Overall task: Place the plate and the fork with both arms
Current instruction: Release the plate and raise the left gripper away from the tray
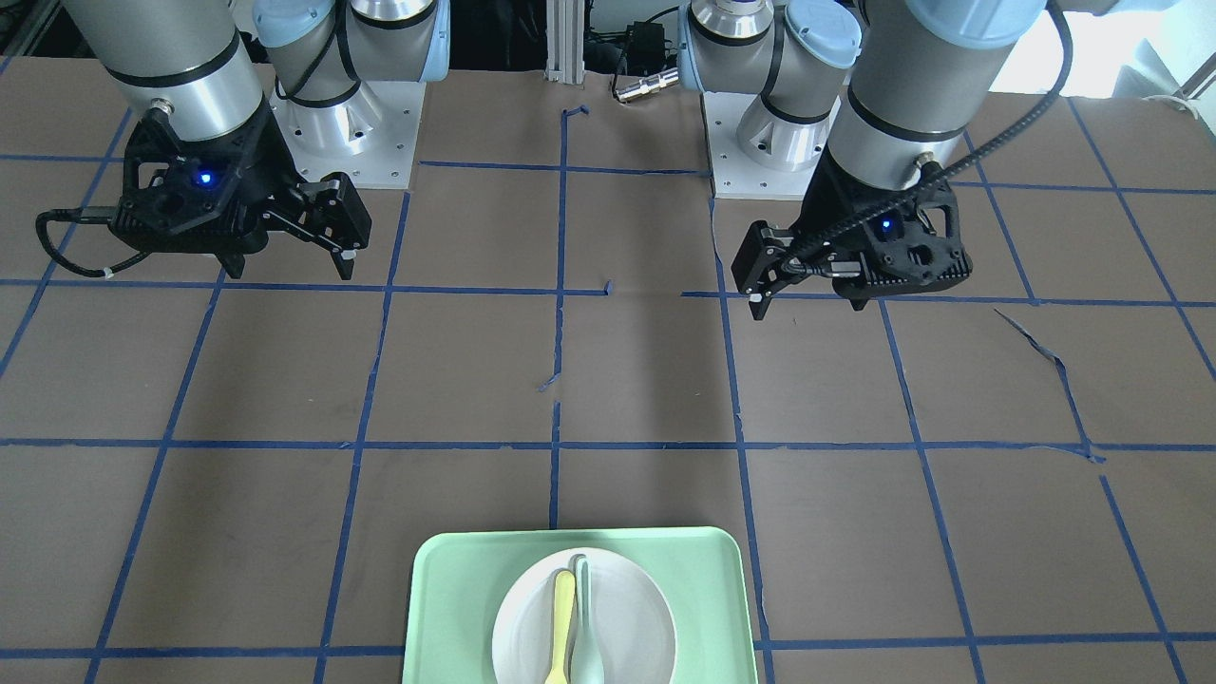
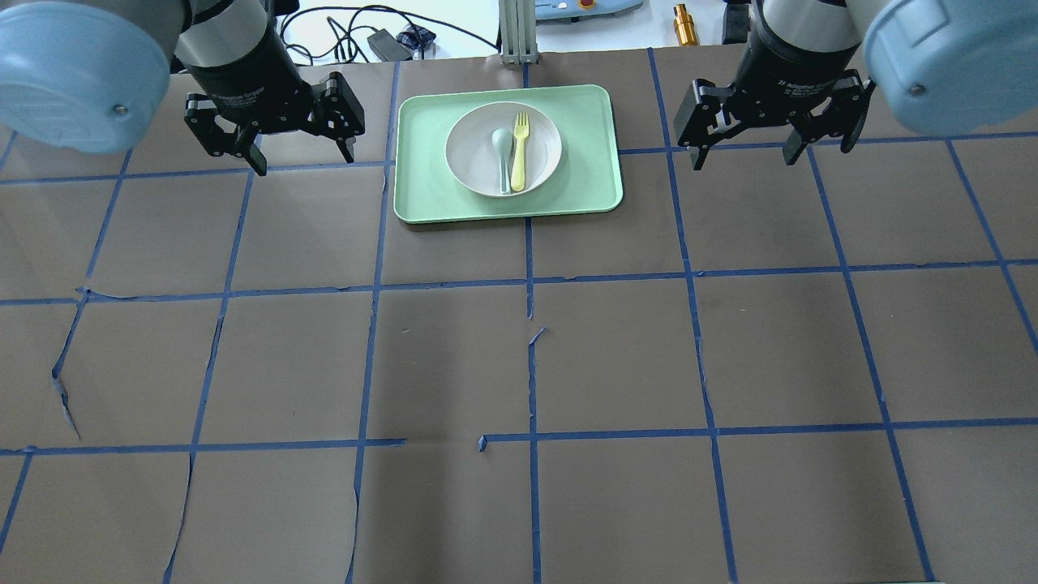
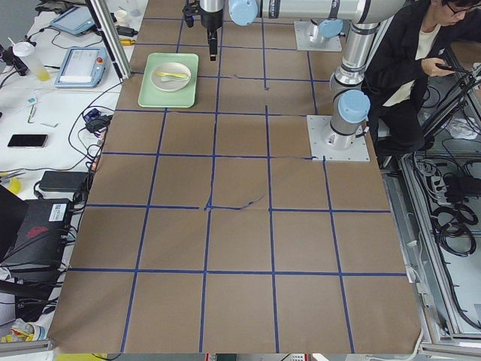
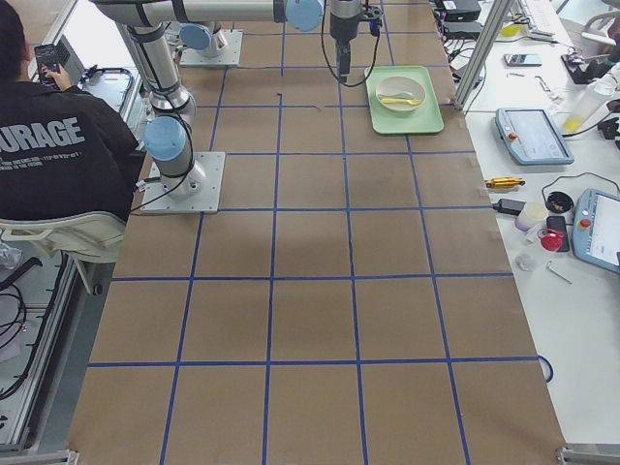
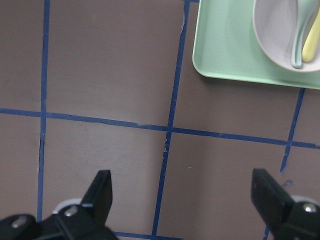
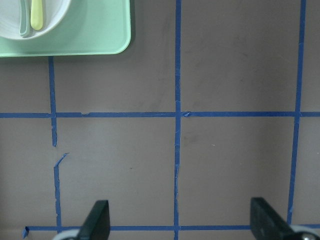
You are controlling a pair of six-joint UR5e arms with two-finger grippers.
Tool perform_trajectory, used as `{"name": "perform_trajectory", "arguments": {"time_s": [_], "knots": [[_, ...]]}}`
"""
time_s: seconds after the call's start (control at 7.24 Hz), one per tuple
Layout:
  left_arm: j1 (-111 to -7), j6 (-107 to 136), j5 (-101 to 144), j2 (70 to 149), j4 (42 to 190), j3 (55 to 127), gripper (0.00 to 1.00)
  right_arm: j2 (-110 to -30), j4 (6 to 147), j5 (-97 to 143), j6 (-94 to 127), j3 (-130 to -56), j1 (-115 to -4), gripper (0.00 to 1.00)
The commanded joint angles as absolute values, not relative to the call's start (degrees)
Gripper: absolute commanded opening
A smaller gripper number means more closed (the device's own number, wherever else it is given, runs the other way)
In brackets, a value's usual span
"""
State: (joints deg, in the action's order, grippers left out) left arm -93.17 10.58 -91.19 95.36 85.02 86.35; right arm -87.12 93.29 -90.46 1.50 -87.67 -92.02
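Plate (image 2: 469, 154): on tray (image 2: 430, 195), midway along desk's (image 2: 568, 365) far edge.
Fork (image 2: 519, 151): in plate, touching spoon (image 2: 502, 150).
Left gripper (image 2: 304, 158): spread wide, empty.
Right gripper (image 2: 742, 158): spread wide, empty.

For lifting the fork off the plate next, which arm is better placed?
Probably right. The left gripper and right gripper both hang open beside the tray, but in the plate the fork lies on the right arm's side of the spoon; the left would reach across it.

Tray (image 1: 446, 608), plate (image 1: 629, 608), fork (image 1: 562, 617) and spoon (image 1: 586, 636) cut by front view's bottom edge, plate and fork tines clipped in both wrist views
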Motion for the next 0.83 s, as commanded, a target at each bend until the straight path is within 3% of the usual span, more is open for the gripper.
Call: {"name": "perform_trajectory", "arguments": {"time_s": [0.0,0.41,0.69], "knots": [[-93.7,10.9,-91.2,93.7,85.2,88.3,1.00,-86.9,93.8,-90.7,1.6,-88.2,-92.0,1.00],[-93.7,11.0,-91.3,93.9,85.3,88.5,1.00,-81.3,103.4,-90.1,3.7,-86.8,-93.2,1.00],[-93.7,11.3,-91.2,93.9,85.1,88.9,1.00,-68.9,105.1,-91.0,4.8,-77.1,-98.0,1.00]]}}
